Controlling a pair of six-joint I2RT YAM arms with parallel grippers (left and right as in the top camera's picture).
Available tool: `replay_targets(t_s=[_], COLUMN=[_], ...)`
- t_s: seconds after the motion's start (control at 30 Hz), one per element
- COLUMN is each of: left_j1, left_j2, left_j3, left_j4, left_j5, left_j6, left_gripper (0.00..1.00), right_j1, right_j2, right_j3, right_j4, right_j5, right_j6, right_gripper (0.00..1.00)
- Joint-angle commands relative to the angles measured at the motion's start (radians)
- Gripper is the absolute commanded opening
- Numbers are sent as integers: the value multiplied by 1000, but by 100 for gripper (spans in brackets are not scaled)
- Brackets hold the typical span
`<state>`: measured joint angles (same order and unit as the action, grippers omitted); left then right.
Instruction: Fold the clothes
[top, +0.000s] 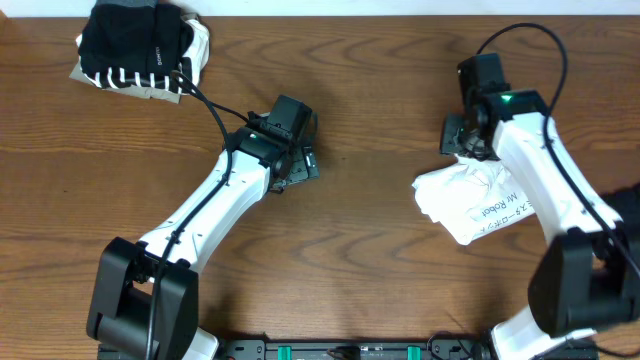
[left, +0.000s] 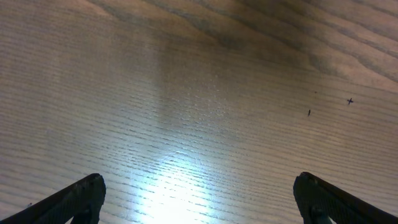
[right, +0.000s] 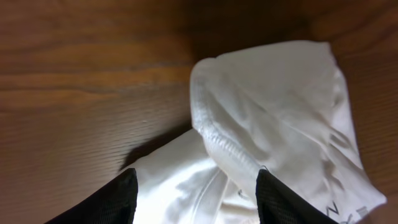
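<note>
A dark brown wooden table (top: 380, 250) with plain grain fills the overhead view, the two arm bases standing at its 6 o'clock edge. At about 3 o'clock lies the white T-shirt (top: 470, 200), crumpled into a loose heap, with small dark lettering showing on its side toward 4 o'clock. The right gripper (top: 462, 140) hangs over the heap's 11 o'clock edge. In the right wrist view its two black fingers (right: 124, 199) stand spread, with a rolled, stitched hem of the shirt (right: 273, 112) lying between them, and neither finger presses the cloth together. At 10 o'clock, in the far corner, sits a stack of other clothes (top: 140, 45): a black piece on top, a black-and-white striped edge below it, and pale beige cloth at the bottom and toward 3 o'clock. The left gripper (top: 300, 165) is near the table's middle, well apart from both the heap and the stack. Its wrist view shows the fingers (left: 81, 199) spread wide over bare wood with a bright glare, holding nothing.
</note>
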<state>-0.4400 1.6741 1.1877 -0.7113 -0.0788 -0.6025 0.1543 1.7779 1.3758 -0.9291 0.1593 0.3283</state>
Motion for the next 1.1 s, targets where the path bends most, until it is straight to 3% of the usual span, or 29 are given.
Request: replay_targets(t_s=[0.0,0.3,0.5,0.6,0.67,0.7,0.73,0.77,0.83,1.07], left_j1=[1,1,1,1,1,1,1,1,1,1], left_j2=[6,6,6,6,6,6,6,6,6,6], left_j3=[-6,-6,-6,-6,-6,-6,-6,-6,-6,-6], left_j4=[-6,-1,-7,-9,-9,-9,-9,-10,-10,-9], left_j5=[-12,-12,-12,-12,-12,-12,-12,-12,-12,-12], left_j6=[-2,-2,-2,-2,-2,-2,-2,-2,-2,-2], left_gripper=[98,98,98,98,99,98,98,98,98,98], right_j1=[3,2,2,-1,-5,-7,-11,-14,-24,-56], right_j2=[65,137,146,147,147,146,146,146,141,70], right_j3=[11,11,11,11,11,11,11,11,12,12], right_j4=[4,40,48,32,16,7,-4,-18,-51,-132], right_j5=[69,133,211,211,212,213,228,251,293,290], right_j6=[-6,-30,38,37,42,51,73,106,173,201], right_gripper=[59,57,36,15,21,19,4,1,1,1])
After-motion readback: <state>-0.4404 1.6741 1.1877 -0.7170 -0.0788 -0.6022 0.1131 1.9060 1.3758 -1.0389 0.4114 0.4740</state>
